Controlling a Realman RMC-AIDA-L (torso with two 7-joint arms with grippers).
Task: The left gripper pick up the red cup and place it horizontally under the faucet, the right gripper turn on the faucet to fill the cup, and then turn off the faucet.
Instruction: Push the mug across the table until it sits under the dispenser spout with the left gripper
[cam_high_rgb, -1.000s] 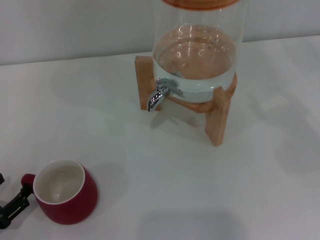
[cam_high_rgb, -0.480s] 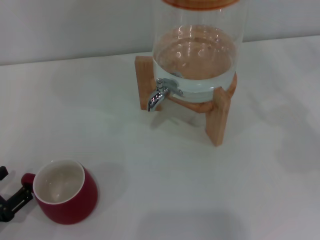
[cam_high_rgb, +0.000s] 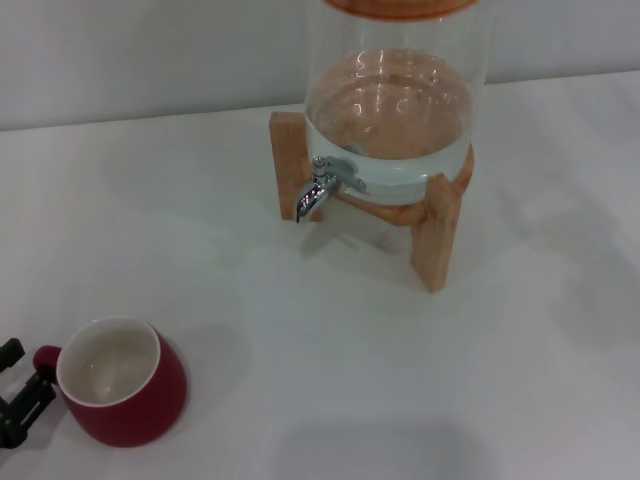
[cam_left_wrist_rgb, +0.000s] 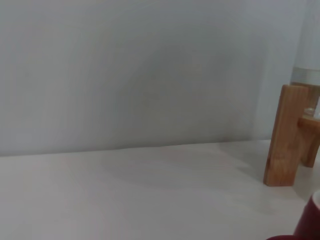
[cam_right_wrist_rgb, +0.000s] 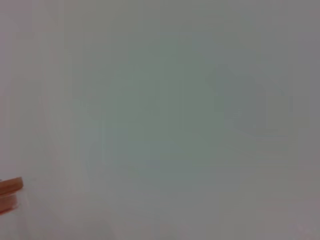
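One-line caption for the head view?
Left pincer at the red cup handle; faucet unattended.

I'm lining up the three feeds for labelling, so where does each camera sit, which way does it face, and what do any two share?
Head view: high on the robot, looking forward and down at the white table, the red cup, the faucet on the glass dispenser; the left gripper shows at the cup's handle.
Left wrist view: low over the table, facing the wall; no gripper shows.
Right wrist view: mostly blank surface, no gripper.
Shared: head and left wrist views both show the wooden stand and the cup.
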